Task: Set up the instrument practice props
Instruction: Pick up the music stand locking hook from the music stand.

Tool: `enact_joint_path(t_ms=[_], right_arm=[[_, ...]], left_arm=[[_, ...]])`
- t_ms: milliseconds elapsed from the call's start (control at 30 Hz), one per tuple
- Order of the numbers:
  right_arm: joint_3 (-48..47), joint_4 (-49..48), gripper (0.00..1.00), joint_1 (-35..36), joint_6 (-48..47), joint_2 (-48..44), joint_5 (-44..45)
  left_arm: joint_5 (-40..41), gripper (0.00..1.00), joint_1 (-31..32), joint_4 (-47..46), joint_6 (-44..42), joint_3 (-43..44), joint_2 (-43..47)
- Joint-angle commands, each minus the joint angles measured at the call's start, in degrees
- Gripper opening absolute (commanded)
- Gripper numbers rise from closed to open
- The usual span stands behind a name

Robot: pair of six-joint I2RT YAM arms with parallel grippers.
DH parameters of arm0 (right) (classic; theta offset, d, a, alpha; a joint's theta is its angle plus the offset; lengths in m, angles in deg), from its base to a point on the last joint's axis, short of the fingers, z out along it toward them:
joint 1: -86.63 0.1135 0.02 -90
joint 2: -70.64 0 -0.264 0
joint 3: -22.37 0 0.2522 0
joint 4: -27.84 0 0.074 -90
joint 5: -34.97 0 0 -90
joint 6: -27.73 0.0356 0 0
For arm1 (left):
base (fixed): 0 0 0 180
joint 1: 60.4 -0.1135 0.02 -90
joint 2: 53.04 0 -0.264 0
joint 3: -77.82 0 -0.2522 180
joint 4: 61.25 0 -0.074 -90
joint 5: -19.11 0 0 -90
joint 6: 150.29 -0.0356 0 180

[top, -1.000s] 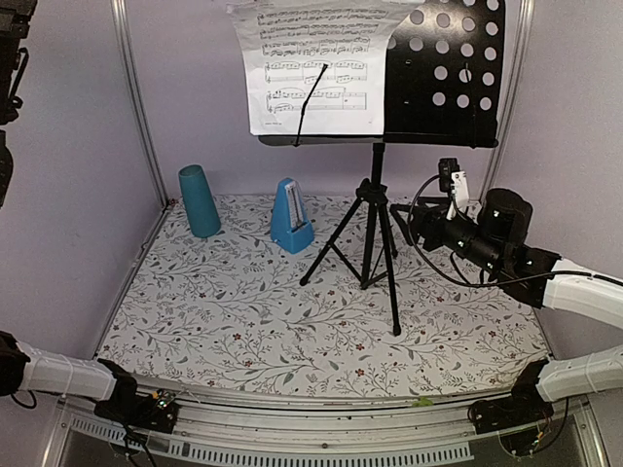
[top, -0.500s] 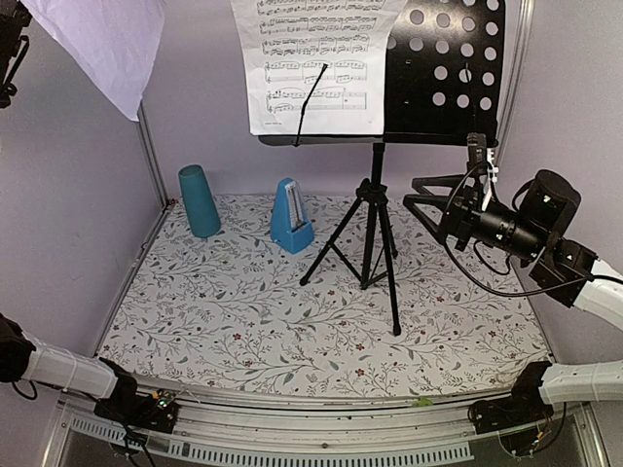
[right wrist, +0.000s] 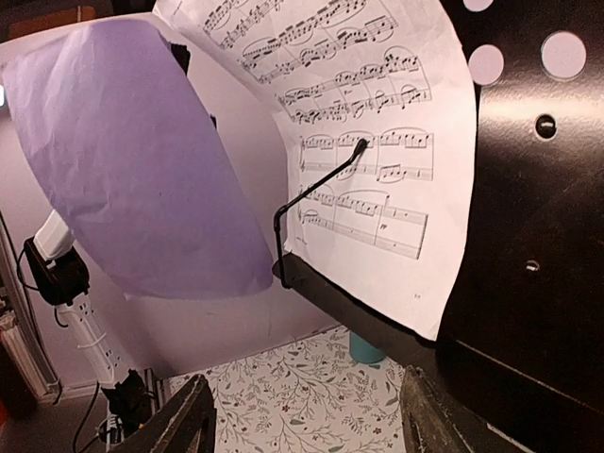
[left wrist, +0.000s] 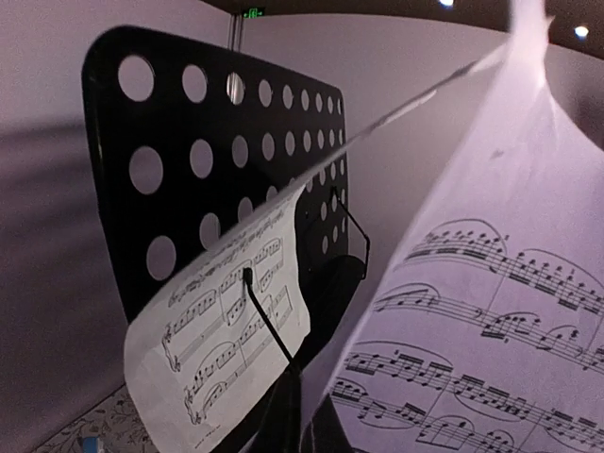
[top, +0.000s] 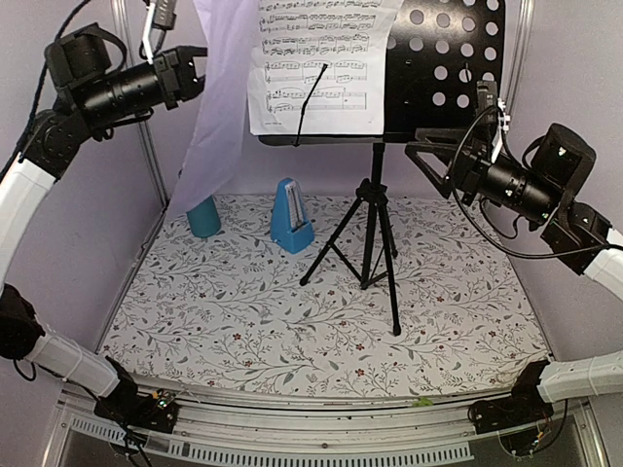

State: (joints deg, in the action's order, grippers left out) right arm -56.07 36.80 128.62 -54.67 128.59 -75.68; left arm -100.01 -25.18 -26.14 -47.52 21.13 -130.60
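The left fingers (top: 197,70) were shut tight on the lavender page (top: 222,107), high at the far left, and the sheet hung from them with its long axis running down. It was thin, limp paper, bowing along its free edge and draping in front of the teal cup (top: 202,220).

The right fingers (right wrist: 307,420) stood apart and held nothing, close under the front ledge of the music stand (top: 448,68). The stand's tray was stiff black metal punched with round holes, on a thin tripod set on the flower-printed table (top: 292,331).

The white page (top: 311,68) already covered the left half of the tray, pinned by a thin wire retainer (top: 310,97). We judged that the next move turned on the bare right half. It lay to the right of the left fingers, past the white page, and the right arm was the nearer one.

The metronome (top: 292,216), a small blue pyramid of smooth plastic, stood upright on the table left of the tripod.
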Motion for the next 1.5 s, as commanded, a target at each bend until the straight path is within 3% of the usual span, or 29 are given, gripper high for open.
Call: enact_joint_path(t_ms=[0,333,733,867,1067,1467], right_arm=[[-4.2,5.9,0.7,0.2,-1.1,0.8,8.7],[-8.3,12.7,0.77,0.2,-4.3,-2.6,13.8],[-10.8,15.5,0.86,0.2,-11.2,-7.2,19.7],[-11.3,15.7,0.82,0.2,-10.6,-7.6,32.6],[-15.0,16.6,0.78,0.2,-14.2,-3.9,44.8],[-20.9,17.1,0.64,0.2,-19.7,3.1,46.4]], left_arm=[[2.8,0.0,4.2,3.8,-2.1,0.1,-0.7],[9.7,0.0,10.6,8.7,0.0,12.7,-9.2],[12.5,0.0,11.2,5.3,8.8,22.9,-16.9],[11.3,0.0,11.3,2.0,10.6,27.7,-20.5],[14.9,0.0,11.6,-5.2,13.4,28.6,-22.7],[22.8,0.0,16.3,-9.3,7.1,30.0,-24.0]])
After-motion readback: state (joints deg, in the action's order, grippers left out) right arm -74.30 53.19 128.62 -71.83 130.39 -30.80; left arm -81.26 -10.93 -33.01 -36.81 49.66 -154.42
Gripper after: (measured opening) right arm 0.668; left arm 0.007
